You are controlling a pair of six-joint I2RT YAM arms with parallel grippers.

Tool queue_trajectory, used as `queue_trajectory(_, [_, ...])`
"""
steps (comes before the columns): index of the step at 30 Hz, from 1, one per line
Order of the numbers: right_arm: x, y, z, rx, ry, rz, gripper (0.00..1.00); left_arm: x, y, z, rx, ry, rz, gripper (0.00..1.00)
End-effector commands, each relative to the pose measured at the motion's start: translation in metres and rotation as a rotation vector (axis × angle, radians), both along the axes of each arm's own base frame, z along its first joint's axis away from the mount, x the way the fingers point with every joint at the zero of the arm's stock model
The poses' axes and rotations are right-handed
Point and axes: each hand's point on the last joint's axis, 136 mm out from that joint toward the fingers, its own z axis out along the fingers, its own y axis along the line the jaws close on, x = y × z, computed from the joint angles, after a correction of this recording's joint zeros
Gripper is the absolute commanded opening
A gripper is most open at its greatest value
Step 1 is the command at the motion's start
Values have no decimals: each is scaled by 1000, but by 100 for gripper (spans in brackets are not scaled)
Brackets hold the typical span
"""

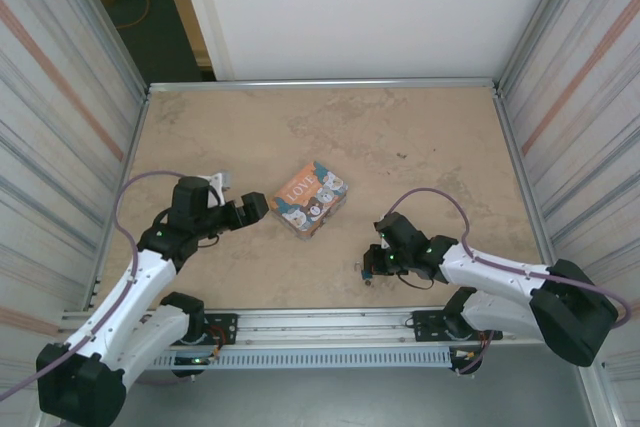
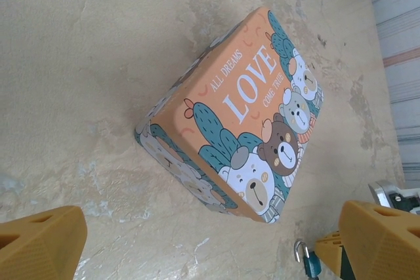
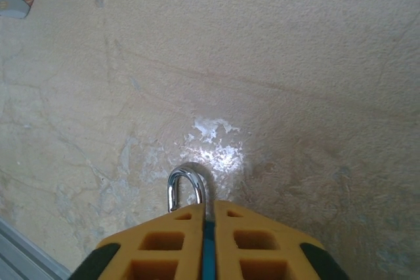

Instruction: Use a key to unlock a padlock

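Note:
The small padlock (image 3: 188,181) has a blue-teal body pinched between the yellow fingers of my right gripper (image 3: 209,209), and its shiny shackle sticks out ahead, just above the tabletop. From above, the right gripper (image 1: 370,269) sits low near the front middle of the table. In the left wrist view the padlock (image 2: 307,261) shows at the bottom edge. My left gripper (image 1: 256,209) stands open just left of the picture box, nothing between its fingers (image 2: 39,244). The key is out of view.
The orange-and-blue "LOVE" box (image 1: 308,198) with cartoon bears lies mid-table between both arms, large in the left wrist view (image 2: 243,109). Metal rails edge the table (image 1: 320,84); corrugated walls rise on both sides.

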Motion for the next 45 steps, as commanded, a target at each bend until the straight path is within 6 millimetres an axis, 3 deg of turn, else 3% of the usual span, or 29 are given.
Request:
queue_trajectory(1, [9,3,20,-1,-70,15,17,0,5,14,2,-32,11,99])
queue_trajectory(9, [28,0,62,5,-223,13,37,4,21,35,-105,-28,64,99])
queue_trajectory(14, [35,-6,82,5,-293,14,45,4,37,38,-105,-25,120,99])
queue_trajectory(22, [51,-32,112,5,-416,-44,61,4,52,45,-12,-58,148,99])
queue_trajectory(34, [64,-83,123,-56,-499,-172,80,1,67,57,47,-118,219,99])
queue_trajectory(38, [67,-97,124,-71,-521,-228,100,-1,75,58,73,-143,254,99])
queue_trajectory(45, [73,-108,128,-91,-548,-261,100,-1,84,59,108,-178,291,99])
